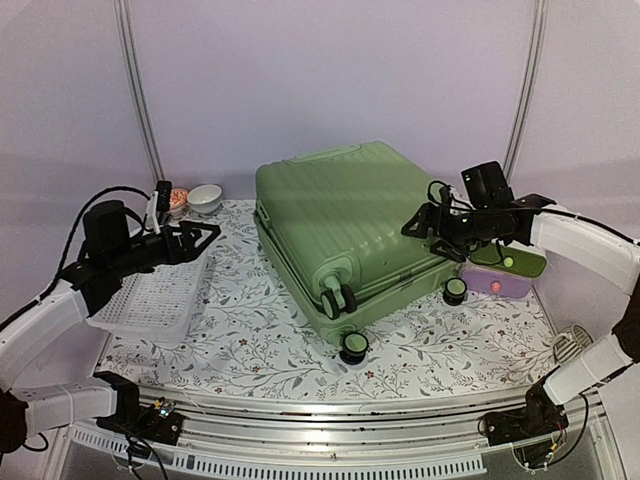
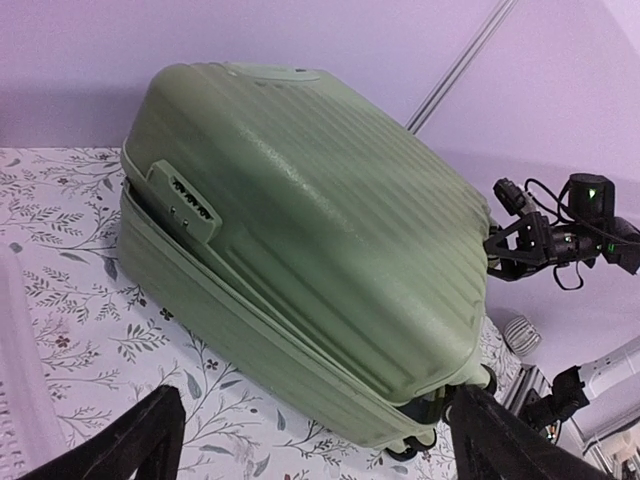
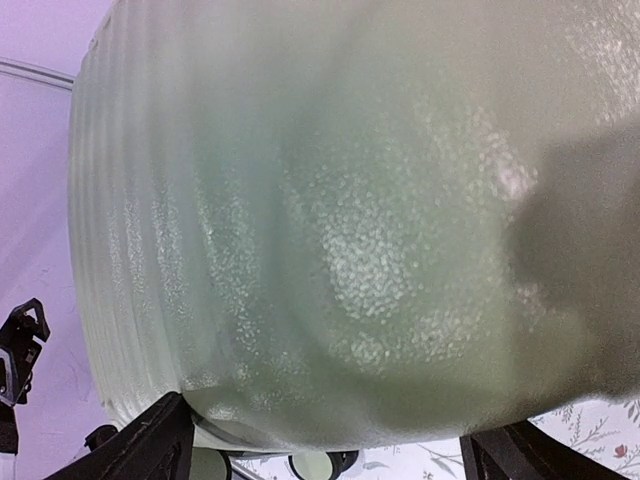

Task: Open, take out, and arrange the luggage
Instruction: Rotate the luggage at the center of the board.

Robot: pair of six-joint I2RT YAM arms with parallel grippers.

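The luggage [image 1: 345, 225] is a light-green ribbed suitcase lying flat mid-table, wheels [image 1: 353, 345] toward me. In the left wrist view the luggage [image 2: 300, 250] shows its combination lock [image 2: 185, 205] and a narrow dark gap along the seam near that corner. My left gripper [image 1: 200, 240] hangs open over a white basket, well left of the case, with nothing between its fingers [image 2: 130, 440]. My right gripper [image 1: 420, 225] is open at the case's right side. The shell [image 3: 350, 230] fills its view, very close. I cannot tell whether its fingers [image 3: 150, 445] touch the case.
A white perforated basket [image 1: 150, 300] sits at the left under my left arm. Two small bowls [image 1: 205, 197] stand at the back left. A small purple and green box [image 1: 505, 272] lies right of the case. A round drain [image 1: 570, 345] lies by the right edge.
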